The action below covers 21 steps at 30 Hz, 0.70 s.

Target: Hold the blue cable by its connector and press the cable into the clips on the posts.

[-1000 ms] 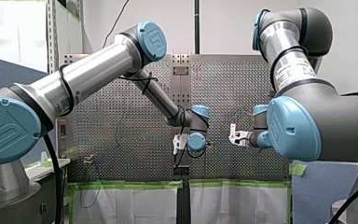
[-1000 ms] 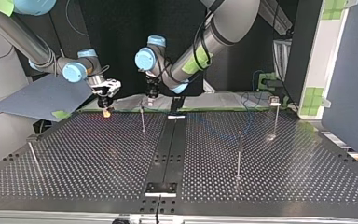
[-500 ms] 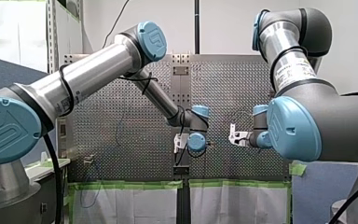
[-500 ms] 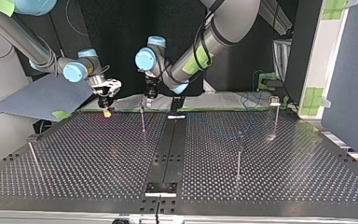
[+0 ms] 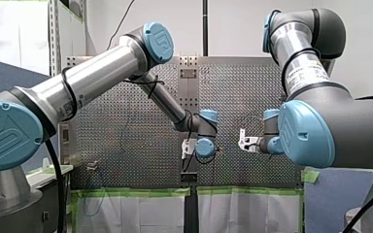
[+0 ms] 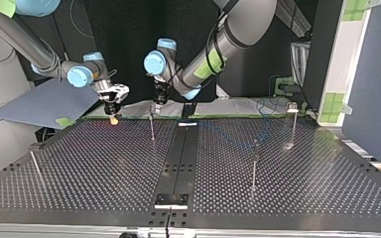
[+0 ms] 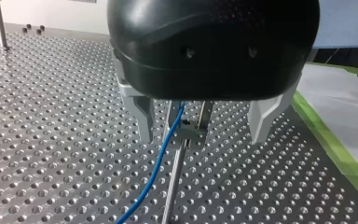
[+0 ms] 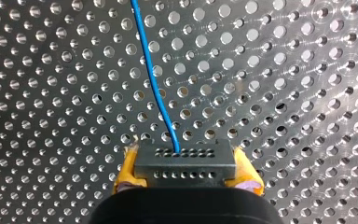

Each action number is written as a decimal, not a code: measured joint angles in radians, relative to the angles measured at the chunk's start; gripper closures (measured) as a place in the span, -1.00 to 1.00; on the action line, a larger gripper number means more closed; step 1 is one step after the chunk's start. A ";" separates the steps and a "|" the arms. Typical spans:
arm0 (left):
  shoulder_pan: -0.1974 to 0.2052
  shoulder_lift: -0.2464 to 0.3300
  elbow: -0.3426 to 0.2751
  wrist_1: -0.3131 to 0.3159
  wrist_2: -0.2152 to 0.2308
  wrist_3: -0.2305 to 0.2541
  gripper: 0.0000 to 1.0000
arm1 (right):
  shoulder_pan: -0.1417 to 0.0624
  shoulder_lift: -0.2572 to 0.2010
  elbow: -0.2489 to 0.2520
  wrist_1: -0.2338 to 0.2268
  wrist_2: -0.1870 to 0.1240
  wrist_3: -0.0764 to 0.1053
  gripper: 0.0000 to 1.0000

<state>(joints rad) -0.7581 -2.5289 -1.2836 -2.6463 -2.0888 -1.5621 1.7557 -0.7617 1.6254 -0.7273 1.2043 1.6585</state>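
Right wrist view: connector in gripper

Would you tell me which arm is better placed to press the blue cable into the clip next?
Left, likely: my left tool hangs open astride the clip on its post, the blue cable between its fingers. My right tool is shut on the connector.
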 joint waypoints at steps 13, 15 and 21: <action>0.000 0.000 0.000 0.020 0.004 0.026 -1.00 | -0.002 0.001 0.000 0.001 0.000 0.000 1.00; 0.000 0.000 0.000 0.026 0.009 0.029 -1.00 | -0.002 0.001 0.000 0.001 0.000 0.000 1.00; -0.003 0.000 0.000 0.043 0.039 0.034 -1.00 | -0.003 0.001 0.000 0.002 0.000 0.000 1.00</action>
<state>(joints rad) -0.7607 -2.5285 -1.2836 -2.6028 -2.0497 -1.5285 1.7528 -0.7605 1.6254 -0.7257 1.2043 1.6585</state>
